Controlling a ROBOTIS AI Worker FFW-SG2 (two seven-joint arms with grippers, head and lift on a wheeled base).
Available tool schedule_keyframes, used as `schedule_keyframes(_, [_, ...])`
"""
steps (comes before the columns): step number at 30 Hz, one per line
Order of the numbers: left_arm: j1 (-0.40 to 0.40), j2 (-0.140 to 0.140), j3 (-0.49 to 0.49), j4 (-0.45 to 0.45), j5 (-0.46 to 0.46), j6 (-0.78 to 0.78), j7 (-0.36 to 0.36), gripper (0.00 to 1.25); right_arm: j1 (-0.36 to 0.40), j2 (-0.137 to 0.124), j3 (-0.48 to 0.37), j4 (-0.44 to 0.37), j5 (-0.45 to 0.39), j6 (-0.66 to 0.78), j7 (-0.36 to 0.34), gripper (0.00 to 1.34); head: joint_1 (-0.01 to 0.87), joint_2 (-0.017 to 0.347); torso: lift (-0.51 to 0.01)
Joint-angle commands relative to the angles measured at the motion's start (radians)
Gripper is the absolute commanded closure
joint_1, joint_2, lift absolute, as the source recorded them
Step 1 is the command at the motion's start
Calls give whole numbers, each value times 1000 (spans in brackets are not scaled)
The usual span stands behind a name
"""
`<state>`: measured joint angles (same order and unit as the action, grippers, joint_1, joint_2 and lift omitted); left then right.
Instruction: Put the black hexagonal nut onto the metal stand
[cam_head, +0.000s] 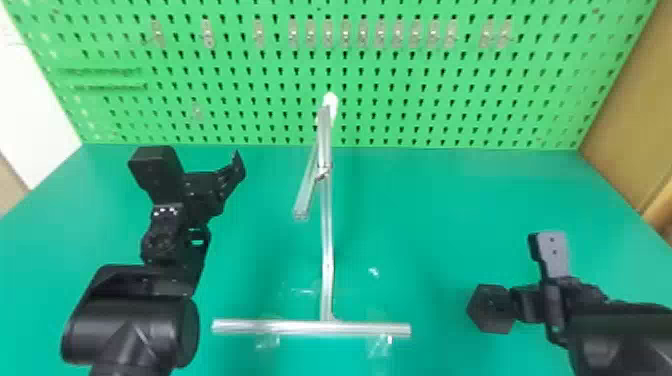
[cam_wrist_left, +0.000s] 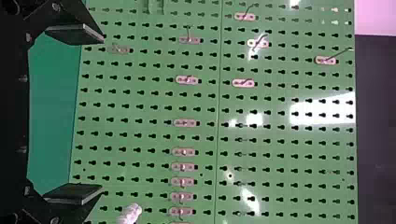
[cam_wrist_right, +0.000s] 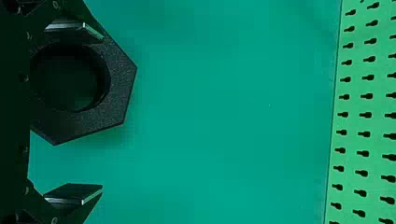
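Note:
The silver metal stand is at the middle of the table, with a crossbar base, an angled arm and a white tip. My left gripper is left of it, open and holding nothing; in the left wrist view the left gripper faces the pegboard. At the front right, my right gripper is by the black hexagonal nut. In the right wrist view the right gripper is open, one finger overlapping the nut; contact cannot be told.
A green pegboard with a row of metal clips stands along the table's back edge. Clear tape pieces lie by the stand's base. A brown panel is at the right.

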<state>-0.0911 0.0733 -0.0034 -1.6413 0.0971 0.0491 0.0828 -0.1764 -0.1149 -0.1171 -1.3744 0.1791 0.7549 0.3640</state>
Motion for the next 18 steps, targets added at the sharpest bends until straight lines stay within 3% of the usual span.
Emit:
schedule_keyframes(1, [-1,0,-1,0,-4,0,0,156,-9,1,4,-32,11,23,0,163,693,81,-1])
schedule_keyframes(18, [-1,0,-1,2,0,-1,0,156,-6,-11,-30,24,14,-45,16,162,693,81,-1])
